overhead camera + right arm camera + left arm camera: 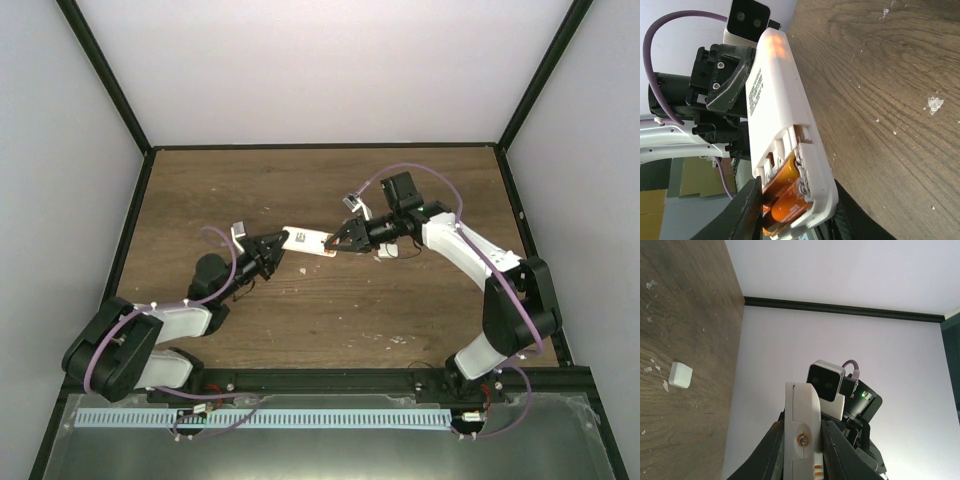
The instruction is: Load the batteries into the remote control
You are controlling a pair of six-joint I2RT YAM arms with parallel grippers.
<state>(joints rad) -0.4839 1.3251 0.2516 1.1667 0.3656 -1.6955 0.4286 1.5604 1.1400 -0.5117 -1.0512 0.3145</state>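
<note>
The white remote control (305,239) hangs above the table between both arms. My left gripper (268,252) is shut on one end of it; in the left wrist view both fingers press its sides (801,425). The back compartment of the remote control (772,95) is uncovered, and two orange batteries (787,200) lie side by side in it. My right gripper (795,212) straddles that end: one finger (742,210) touches the batteries on the open side, the other (852,217) lies against the opposite face.
A small plain white cover piece (388,253) lies on the wooden table (330,320) under the right arm, and shows too in the left wrist view (680,375). Black frame rails and white walls enclose the table.
</note>
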